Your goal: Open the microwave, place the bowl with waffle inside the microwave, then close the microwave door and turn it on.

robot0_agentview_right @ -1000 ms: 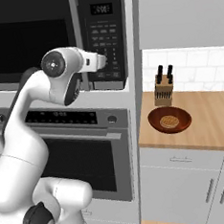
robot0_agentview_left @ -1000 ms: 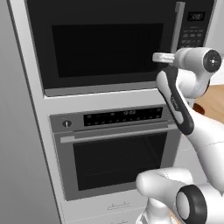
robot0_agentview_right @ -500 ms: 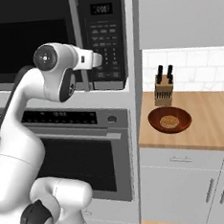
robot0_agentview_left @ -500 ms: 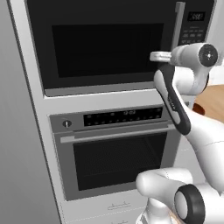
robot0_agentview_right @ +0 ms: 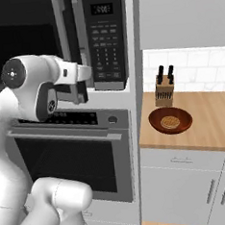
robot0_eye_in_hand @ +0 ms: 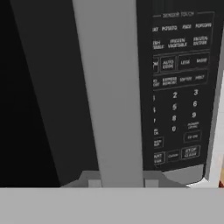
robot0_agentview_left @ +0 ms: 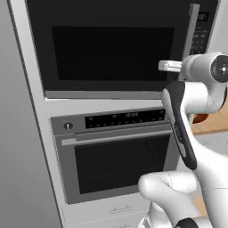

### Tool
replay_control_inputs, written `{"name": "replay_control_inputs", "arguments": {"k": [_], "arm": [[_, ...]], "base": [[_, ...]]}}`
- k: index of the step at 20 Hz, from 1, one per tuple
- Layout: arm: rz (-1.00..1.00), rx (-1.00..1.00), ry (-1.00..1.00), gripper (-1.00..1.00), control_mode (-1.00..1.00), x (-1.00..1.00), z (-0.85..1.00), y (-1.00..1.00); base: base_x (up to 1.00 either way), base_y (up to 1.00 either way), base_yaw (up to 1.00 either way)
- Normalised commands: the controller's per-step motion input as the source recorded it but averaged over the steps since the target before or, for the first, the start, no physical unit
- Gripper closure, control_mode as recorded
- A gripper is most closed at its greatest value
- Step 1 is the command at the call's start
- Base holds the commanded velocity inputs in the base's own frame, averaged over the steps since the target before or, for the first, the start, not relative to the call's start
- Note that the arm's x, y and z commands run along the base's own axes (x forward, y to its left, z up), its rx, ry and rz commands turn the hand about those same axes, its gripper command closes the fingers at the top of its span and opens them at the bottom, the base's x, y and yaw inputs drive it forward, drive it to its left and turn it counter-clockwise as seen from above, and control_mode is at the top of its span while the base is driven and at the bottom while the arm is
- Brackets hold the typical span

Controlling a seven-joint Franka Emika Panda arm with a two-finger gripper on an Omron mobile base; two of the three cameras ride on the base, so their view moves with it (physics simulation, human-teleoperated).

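The microwave (robot0_agentview_right: 78,35) was set high in the wall, its microwave door (robot0_agentview_left: 111,49) shut. The gripper (robot0_agentview_right: 84,73) was held at the tall handle (robot0_eye_in_hand: 109,96); its grip could not be told. The bowl (robot0_agentview_right: 170,120) was left on the bench (robot0_agentview_right: 207,125).

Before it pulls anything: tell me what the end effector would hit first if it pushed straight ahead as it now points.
Most likely the silver vertical handle of the microwave door: in the hand view the handle sits dead ahead of the end effector, very close. Exact gap is unclear.
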Motion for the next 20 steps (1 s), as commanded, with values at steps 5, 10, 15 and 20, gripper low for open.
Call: {"name": "replay_control_inputs", "arguments": {"k": [5, 10, 15, 20], "arm": [[-0.37, -0.1, 0.15, 1.0, -1.0, -1.0, -0.01, 0.48], [-0.24, -0.1, 0.06, 1.0, -1.0, -1.0, -0.14, 0.28], [-0.14, -0.15, 0.0, 1.0, -1.0, -0.96, -0.28, 0.73], [-0.09, -0.14, 0.0, -1.0, -1.0, -0.19, -0.45, 0.85]], "base": [[0.0, 0.0, 0.0], [0.0, 0.0, 0.0], [0.0, 0.0, 0.0], [0.0, 0.0, 0.0]]}}
